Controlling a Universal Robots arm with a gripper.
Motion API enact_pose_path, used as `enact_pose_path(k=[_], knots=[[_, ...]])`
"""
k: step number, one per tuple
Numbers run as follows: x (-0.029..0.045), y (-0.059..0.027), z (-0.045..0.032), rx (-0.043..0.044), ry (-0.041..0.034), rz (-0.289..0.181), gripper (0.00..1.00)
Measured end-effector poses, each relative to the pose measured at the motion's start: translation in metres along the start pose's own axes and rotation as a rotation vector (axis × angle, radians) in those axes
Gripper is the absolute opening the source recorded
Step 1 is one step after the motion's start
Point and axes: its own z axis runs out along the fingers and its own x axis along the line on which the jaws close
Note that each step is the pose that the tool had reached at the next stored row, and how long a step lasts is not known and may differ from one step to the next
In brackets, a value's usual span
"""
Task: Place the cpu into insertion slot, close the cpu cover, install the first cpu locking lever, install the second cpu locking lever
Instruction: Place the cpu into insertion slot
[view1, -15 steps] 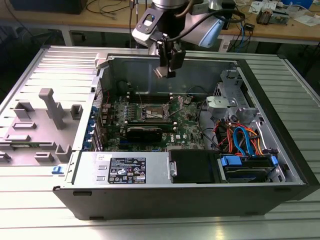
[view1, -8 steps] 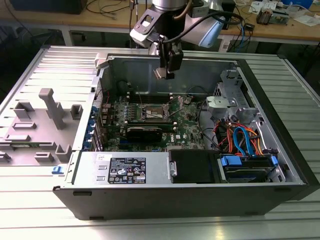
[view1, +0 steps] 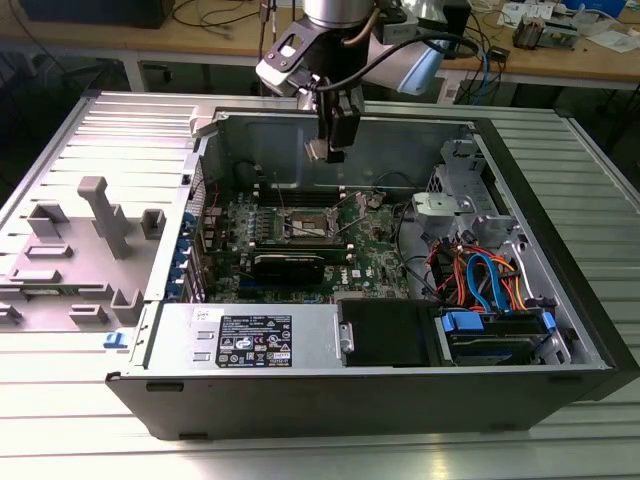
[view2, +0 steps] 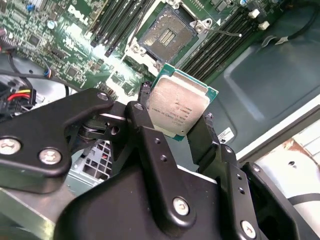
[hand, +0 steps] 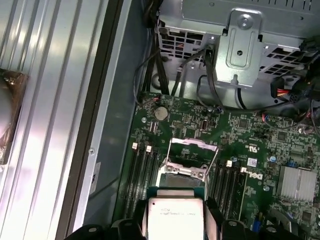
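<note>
The cpu (view2: 177, 106), a small square chip with a silvery top and green edge, is held above the motherboard with my gripper (view2: 176, 105) shut on its two sides. In the exterior view the gripper (view1: 335, 135) hangs over the open computer case with the cpu (view1: 318, 150) at its tip, well above the insertion slot (view1: 310, 226). The insertion slot (view2: 167, 36) lies uncovered, its dark contact field showing. In the first wrist view the cpu (hand: 175, 219) is just short of the insertion slot (hand: 182, 177), and the cpu cover (hand: 194, 144) stands raised behind it. A thin locking lever (view2: 222, 32) sticks out beside the slot.
Long black memory slots (hand: 142, 175) flank the socket on both sides. A silvery drive cage (view1: 452, 205), orange and blue cables (view1: 485, 275) and a black drive (view1: 385, 335) fill the exterior view's right of the case. Grey fixtures (view1: 105, 215) stand on the table at the left.
</note>
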Motion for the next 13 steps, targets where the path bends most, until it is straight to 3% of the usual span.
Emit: enact_pose_path(k=[6,10,13], knots=[[-0.0032,-0.0007,0.003,0.0087,-0.0004,0.026,0.54],[-0.0045,-0.001,0.0052,0.0106,-0.0025,0.089,0.54],[-0.0046,-0.0011,0.0064,0.0117,-0.0031,0.109,0.54]])
